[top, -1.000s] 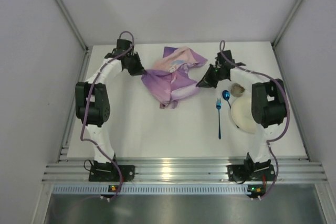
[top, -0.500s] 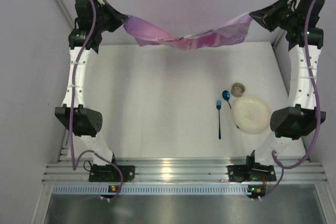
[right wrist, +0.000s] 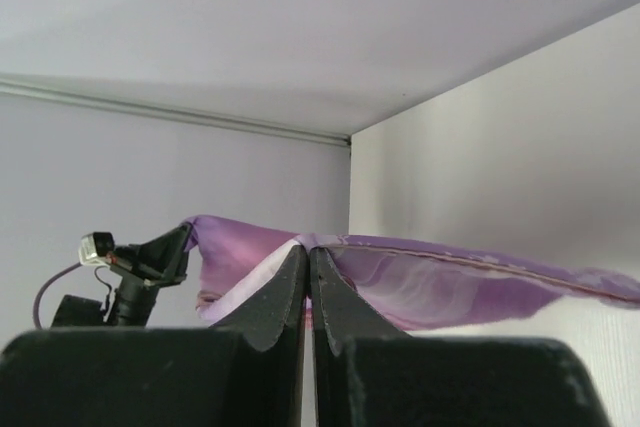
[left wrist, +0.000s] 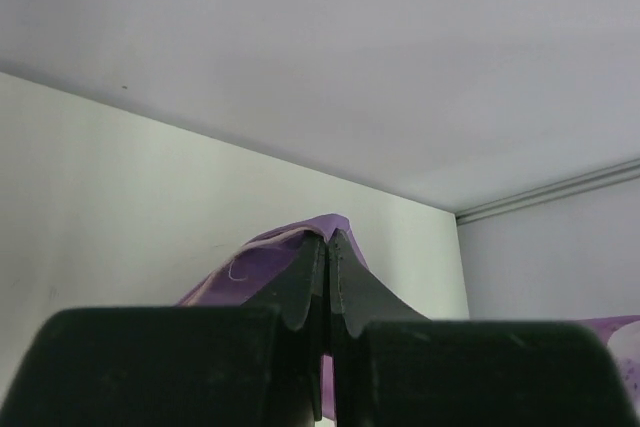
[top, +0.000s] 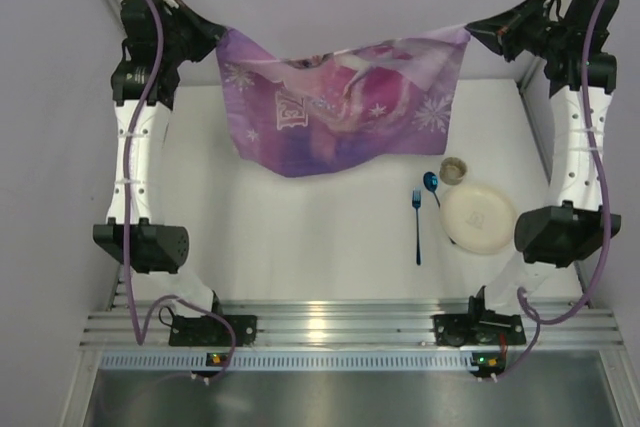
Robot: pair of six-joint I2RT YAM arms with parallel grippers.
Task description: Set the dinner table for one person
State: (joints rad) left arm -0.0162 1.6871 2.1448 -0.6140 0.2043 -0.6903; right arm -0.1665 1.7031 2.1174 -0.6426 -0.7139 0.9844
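A purple-pink printed placemat [top: 340, 102] with snowflakes hangs spread in the air above the far half of the white dinner table [top: 300, 227]. My left gripper [top: 218, 35] is shut on its upper left corner [left wrist: 290, 247]. My right gripper [top: 470, 31] is shut on its upper right corner [right wrist: 400, 272]. Both arms are raised high. On the table's right side lie a blue fork [top: 417, 222], a blue spoon [top: 431, 183], a small brownish cup [top: 454, 169] and a cream plate [top: 478, 217].
Grey enclosure walls stand left, right and behind. The aluminium rail [top: 340, 325] with both arm bases runs along the near edge. The right arm's elbow [top: 555, 232] overhangs the plate's right rim.
The arms lifted the placemat off the table by its two corners. In the last half second it unfurled from a sagging strip into a flat hanging sheet.
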